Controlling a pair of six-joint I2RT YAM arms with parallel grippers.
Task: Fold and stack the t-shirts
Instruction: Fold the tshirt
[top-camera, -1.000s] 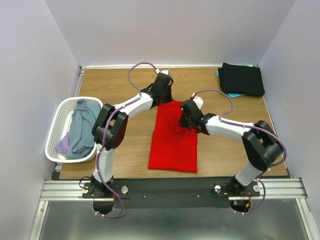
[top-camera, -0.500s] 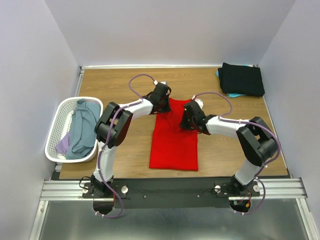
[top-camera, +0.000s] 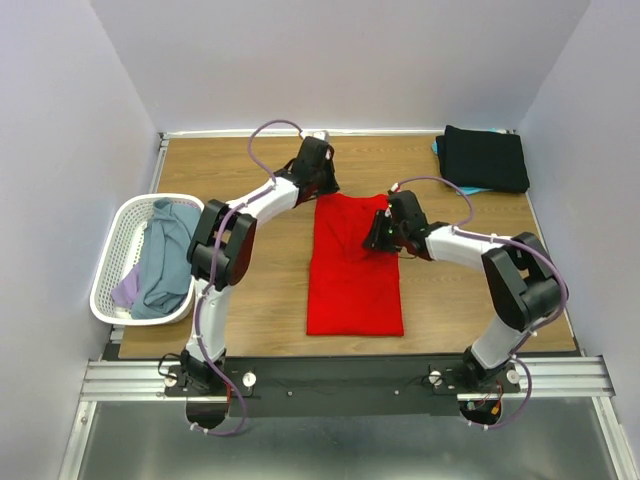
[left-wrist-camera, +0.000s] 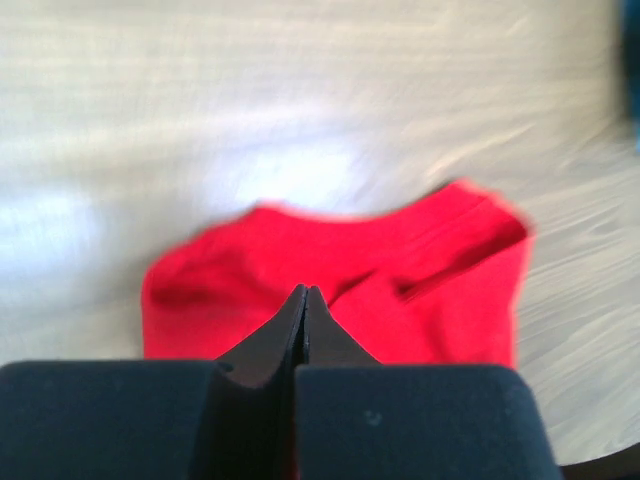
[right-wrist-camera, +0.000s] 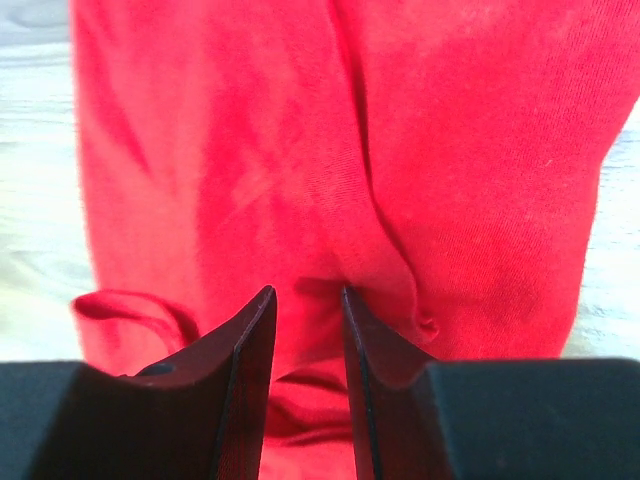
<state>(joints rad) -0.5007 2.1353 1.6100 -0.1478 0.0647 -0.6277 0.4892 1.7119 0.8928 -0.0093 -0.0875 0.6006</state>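
The bright red t-shirt (top-camera: 352, 268) lies in the middle of the table as a long folded strip. My left gripper (top-camera: 320, 188) is at its far left corner. In the left wrist view its jaws (left-wrist-camera: 305, 292) are pressed together above the red cloth (left-wrist-camera: 450, 290). My right gripper (top-camera: 381, 236) is on the strip's right edge. In the right wrist view it (right-wrist-camera: 306, 292) is part open over a raised ridge of red cloth (right-wrist-camera: 470, 150). A folded black t-shirt (top-camera: 485, 158) lies on a teal one (top-camera: 441, 148) at the far right.
A white mesh basket (top-camera: 112, 268) at the left edge holds a grey-blue shirt (top-camera: 168, 258) and a lavender one (top-camera: 126, 290). Walls close in the table on the left, back and right. The arm bases stand on the rail at the near edge.
The right gripper dipped onto the red shirt's far end. The left one then moved slightly toward the far side. The strip shifted right and lies straighter.
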